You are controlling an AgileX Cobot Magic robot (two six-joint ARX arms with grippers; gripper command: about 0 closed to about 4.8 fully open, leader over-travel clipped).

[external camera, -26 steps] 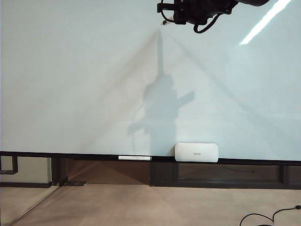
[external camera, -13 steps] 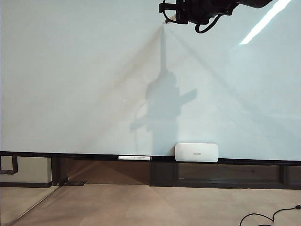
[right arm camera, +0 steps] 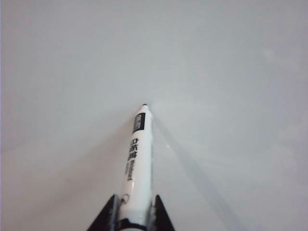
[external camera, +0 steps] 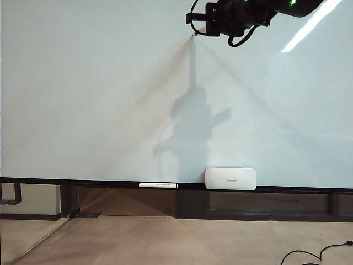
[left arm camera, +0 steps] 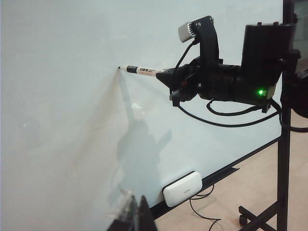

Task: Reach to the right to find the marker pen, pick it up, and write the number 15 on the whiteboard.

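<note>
Two pincers belong to this rig, and only the right one is at work on the whiteboard. The right pincer is clamped on the marker pen, its dark fingers pressed against either side of the white barrel. The pen juts straight out ahead of the pincer, black label band toward the nib, and its thin black tip sits at or just at the glossy surface; whether it truly touches cannot be told from the wrist view.

From the exterior view the right pincer sits high up near the top edge of the board, with the pen poking out of it toward the panel. The arm's shadow falls on the board below the pincer. No written stroke can be made out on the pale surface around the tip.

Well below the pincer, on the dark bottom rail, a white rounded box stands against the board, and a slim white stick lies on the rail just beside the box, apart from it.

The left wrist view looks across at the right arm and the pen it holds, tip at the board. Only the dark finger ends of the left pincer show at the frame's edge, well away from the pen, fully together with nothing between them.
</note>
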